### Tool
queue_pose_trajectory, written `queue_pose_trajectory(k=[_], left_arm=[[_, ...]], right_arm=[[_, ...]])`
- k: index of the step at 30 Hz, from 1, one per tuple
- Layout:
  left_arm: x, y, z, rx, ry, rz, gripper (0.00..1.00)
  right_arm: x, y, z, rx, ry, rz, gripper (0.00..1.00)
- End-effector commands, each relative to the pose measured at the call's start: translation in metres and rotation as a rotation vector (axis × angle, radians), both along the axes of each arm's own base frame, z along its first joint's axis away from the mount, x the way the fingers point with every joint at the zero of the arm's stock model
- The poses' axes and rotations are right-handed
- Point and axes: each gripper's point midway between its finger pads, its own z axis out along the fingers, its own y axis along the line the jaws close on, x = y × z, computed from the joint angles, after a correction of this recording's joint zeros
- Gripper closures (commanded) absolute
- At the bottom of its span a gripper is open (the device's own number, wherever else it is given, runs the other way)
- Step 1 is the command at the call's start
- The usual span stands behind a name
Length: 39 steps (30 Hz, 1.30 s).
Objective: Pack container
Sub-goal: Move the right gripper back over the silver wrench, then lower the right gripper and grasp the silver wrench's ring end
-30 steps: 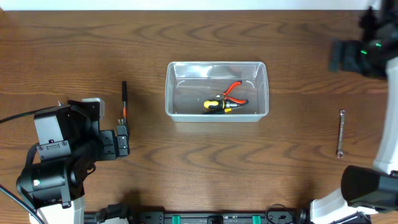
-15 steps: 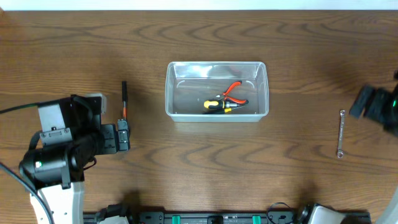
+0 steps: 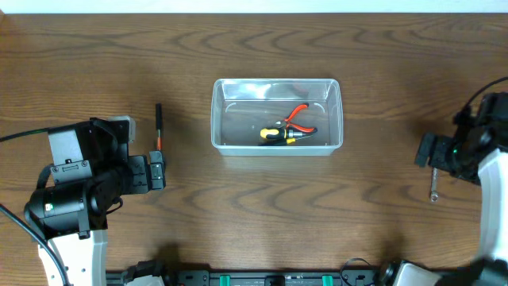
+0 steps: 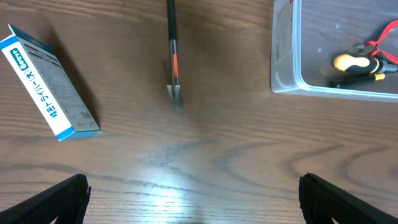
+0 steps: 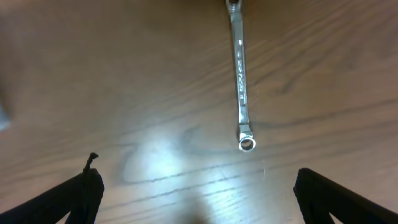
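Observation:
The clear container (image 3: 276, 81) stands mid-table. Inside lie red-handled pliers (image 3: 298, 116) and a yellow-and-black tool (image 3: 278, 134). A thin black-and-orange tool (image 3: 158, 127) lies to its left. My left gripper (image 3: 157, 173) is open and empty, just below that tool. The left wrist view shows the tool (image 4: 173, 56), the container's corner (image 4: 285, 56) and the open fingers (image 4: 194, 193). A silver wrench (image 3: 434, 189) lies at the right. My right gripper (image 3: 426, 151) hovers open over its upper end. In the right wrist view the wrench (image 5: 240, 81) lies ahead of the open fingers (image 5: 198, 193).
A small blue-and-white box (image 4: 50, 81) lies left of the black-and-orange tool in the left wrist view. In the overhead view my left arm hides it. The table is brown wood.
My right arm has swung from the far right corner down and inward to above the wrench. My left arm has shifted slightly up toward the black-and-orange tool.

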Motion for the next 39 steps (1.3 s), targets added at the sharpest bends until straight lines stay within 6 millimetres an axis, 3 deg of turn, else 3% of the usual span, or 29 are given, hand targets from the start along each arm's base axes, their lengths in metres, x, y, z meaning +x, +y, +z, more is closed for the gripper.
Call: queue_pose_trajectory(k=[1,10,19,32,39], left_arm=[[0.002,-0.001,0.011,0.002,-0.030,-0.010,0.02],[0.002,-0.001,0.011,0.003,-0.029,-0.010,0.02],[0.002,-0.001,0.010,0.003,-0.029,-0.010,0.02],[0.002,-0.001,0.010,0.003,-0.029,-0.010,0.02],[0.002,-0.001,0.011,0.003,-0.029,-0.010,0.02]], right_arm=[[0.004,-0.016,-0.022,0.002,0.041,0.034,0.01],[0.011,-0.047,-0.071,0.033,0.104,-0.063,0.01],[0.019,-0.052,-0.110,0.068,0.140,-0.067,0.01],[0.036,-0.052,-0.127,0.093,0.093,-0.030,0.03],[0.030,-0.048,-0.147,0.124,0.140,-0.033,0.04]])
